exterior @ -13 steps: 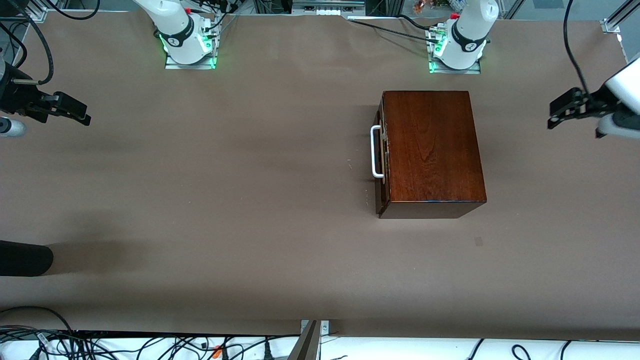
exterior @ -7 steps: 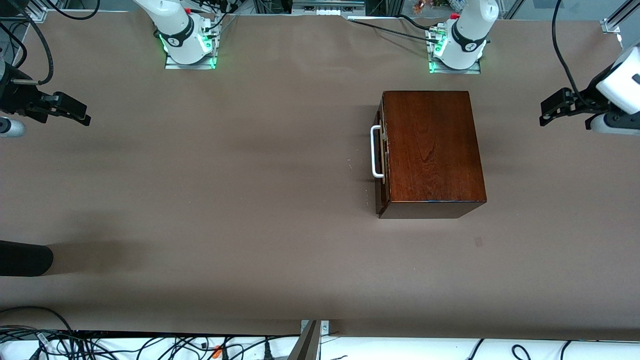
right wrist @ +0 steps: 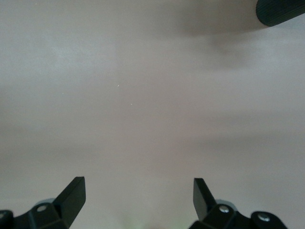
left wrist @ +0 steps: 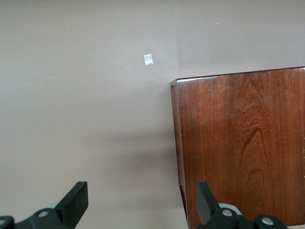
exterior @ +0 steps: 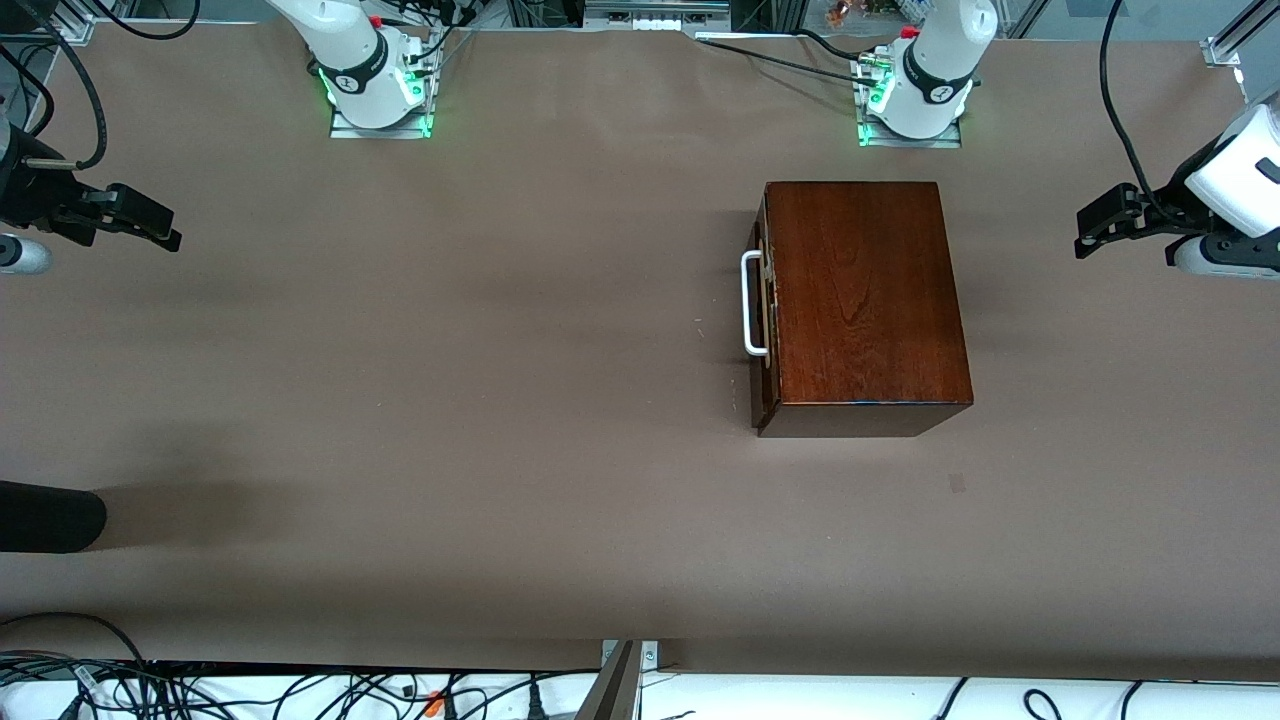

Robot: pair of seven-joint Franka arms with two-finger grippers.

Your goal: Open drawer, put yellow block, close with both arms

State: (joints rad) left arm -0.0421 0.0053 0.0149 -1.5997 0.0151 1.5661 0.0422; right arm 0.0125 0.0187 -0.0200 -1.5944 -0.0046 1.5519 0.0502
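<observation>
Since a second ago your left gripper (exterior: 1090, 228) has edged in from the surface (exterior: 500, 400) edge toward the wooden box (exterior: 860, 300), jaws spread like the right gripper (exterior: 160, 232)'s, while the drawer (exterior: 766, 310) looks shut and the yellow block is nowhere visible, so everything remains.

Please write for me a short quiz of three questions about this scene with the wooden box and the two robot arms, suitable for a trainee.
1. True or false: the drawer of the wooden box is pulled out.
2. Multiple choice: the left gripper is over A) the top of the box, B) the bare table past the box toward the left arm's end, C) the handle.
3. Short answer: is the yellow block visible in any view?

Key
1. False. The drawer front sits against the box, with the white handle facing the right arm's end.
2. B. Its jaws are open in the left wrist view.
3. No. The right gripper, jaws open, is over bare table at the right arm's end.
</observation>
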